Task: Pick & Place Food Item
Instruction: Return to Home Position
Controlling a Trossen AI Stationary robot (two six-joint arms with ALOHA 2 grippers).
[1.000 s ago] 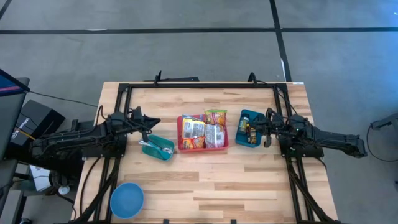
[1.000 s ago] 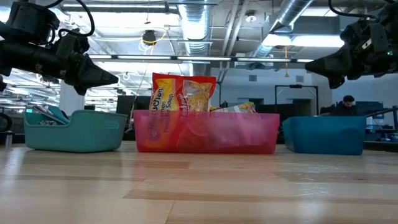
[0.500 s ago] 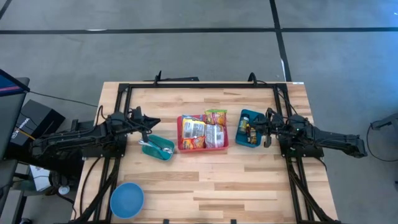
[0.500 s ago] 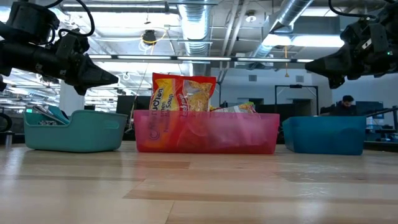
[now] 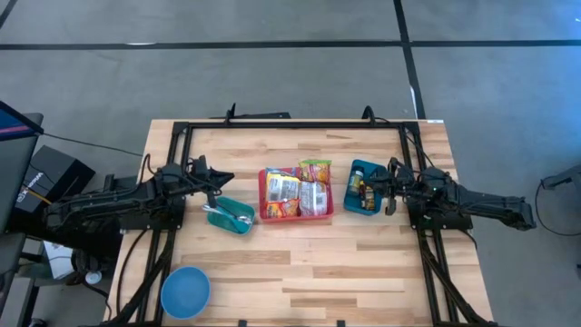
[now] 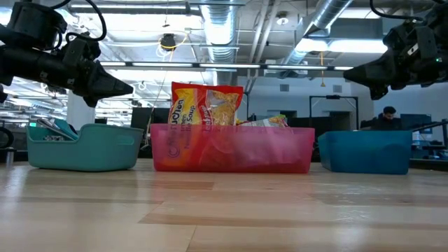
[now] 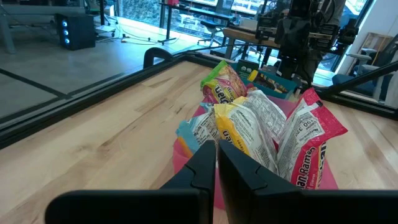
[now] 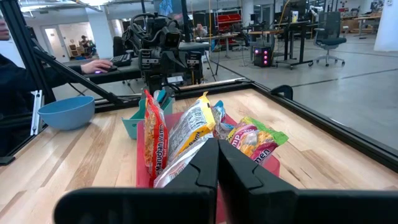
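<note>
A red bin at the table's middle holds several food packets; the packets stand upright in it. My left gripper is shut and empty, raised just left of the red bin, above a teal bin with utensils. My right gripper is shut and empty, raised over a blue bin right of the red bin. Both wrist views look at the packets.
A blue bowl sits near the table's front left corner. A black frame runs along the table's far edge and sides. The blue bin holds small bottles. A person sits at a desk beyond the table.
</note>
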